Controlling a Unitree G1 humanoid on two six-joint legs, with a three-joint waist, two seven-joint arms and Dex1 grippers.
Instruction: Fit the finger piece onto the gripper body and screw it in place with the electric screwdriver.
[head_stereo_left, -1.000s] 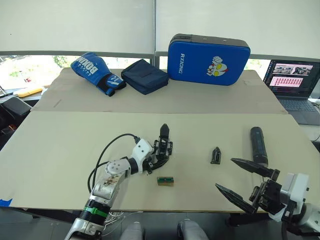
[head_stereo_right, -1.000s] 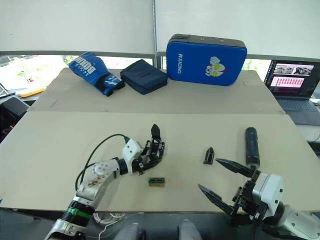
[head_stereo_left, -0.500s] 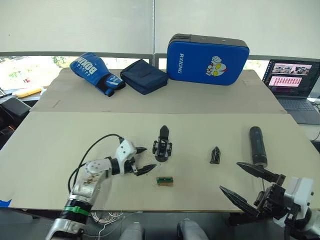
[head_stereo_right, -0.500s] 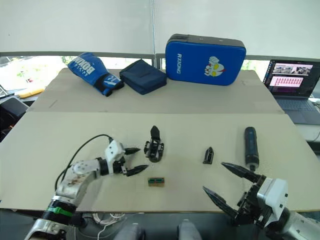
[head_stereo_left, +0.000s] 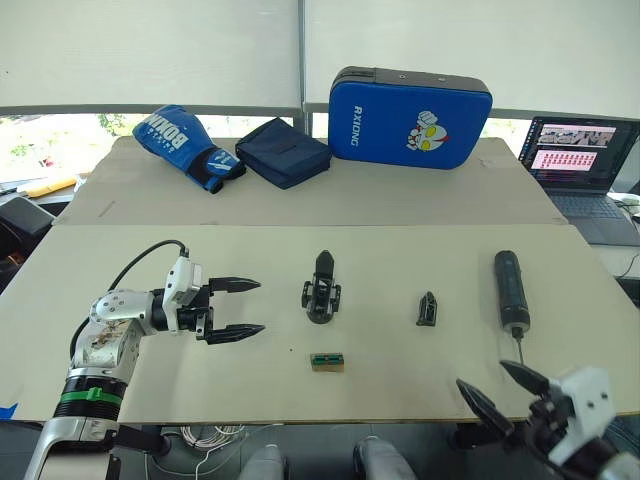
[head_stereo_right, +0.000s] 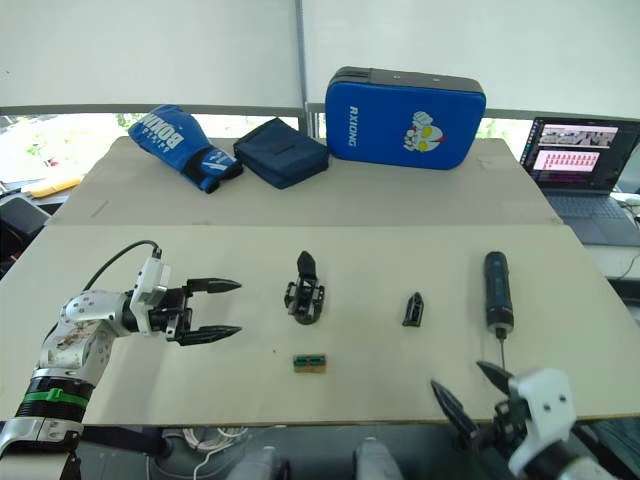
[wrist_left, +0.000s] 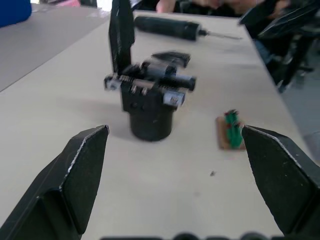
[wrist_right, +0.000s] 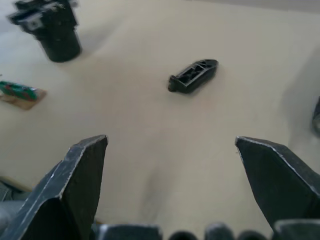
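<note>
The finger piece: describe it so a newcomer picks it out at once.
On the near tan table, find the row of small black parts. The finger piece lies between the upright gripper body and the long electric screwdriver. It is the smallest black item, a tapered wedge lying flat.

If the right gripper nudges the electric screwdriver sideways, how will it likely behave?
The electric screwdriver lies flat on the table, and its body is a round cylinder, so it will probably roll rather than slide. It looks rigid. The thin metal bit points toward the open right gripper, so a push there would likely pivot it.
</note>
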